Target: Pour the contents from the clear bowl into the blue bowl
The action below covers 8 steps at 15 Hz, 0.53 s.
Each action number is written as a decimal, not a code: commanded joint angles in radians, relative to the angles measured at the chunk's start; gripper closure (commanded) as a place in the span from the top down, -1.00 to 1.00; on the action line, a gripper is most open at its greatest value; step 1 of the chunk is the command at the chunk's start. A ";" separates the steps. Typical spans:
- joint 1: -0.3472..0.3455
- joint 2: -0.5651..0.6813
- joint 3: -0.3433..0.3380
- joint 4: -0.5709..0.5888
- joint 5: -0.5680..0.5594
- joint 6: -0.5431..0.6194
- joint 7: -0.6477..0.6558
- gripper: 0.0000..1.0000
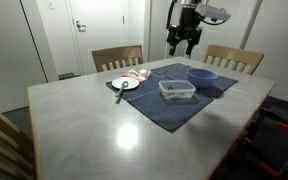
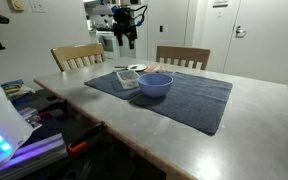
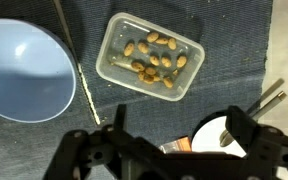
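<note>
Gripper (image 3: 176, 125): jaws spread wide, nothing between them; it hangs high above the mat (image 1: 174, 112) in both exterior views.
Clear bowl (image 3: 149, 57): upright on the mat, holding loose brown nuts (image 3: 156, 63).
Blue bowl (image 3: 19, 70): upright on the mat, just beside the clear bowl, a narrow gap between them.
Plate (image 1: 125, 84): white, at the mat's edge near the clear bowl, with utensils (image 3: 269, 100) lying on it.
Table (image 1: 94, 135): pale grey, under the mat.
Chairs (image 1: 117, 57): 2, wooden, at the table's far side.
</note>
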State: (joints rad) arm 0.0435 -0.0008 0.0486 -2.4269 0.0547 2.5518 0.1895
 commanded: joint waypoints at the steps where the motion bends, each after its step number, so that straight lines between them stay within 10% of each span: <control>1: 0.018 0.101 0.013 0.085 0.020 0.001 0.001 1.00; 8: 0.040 0.224 0.025 0.169 0.087 0.005 0.014 1.00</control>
State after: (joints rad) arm 0.0807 0.1574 0.0646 -2.3090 0.1077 2.5524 0.1930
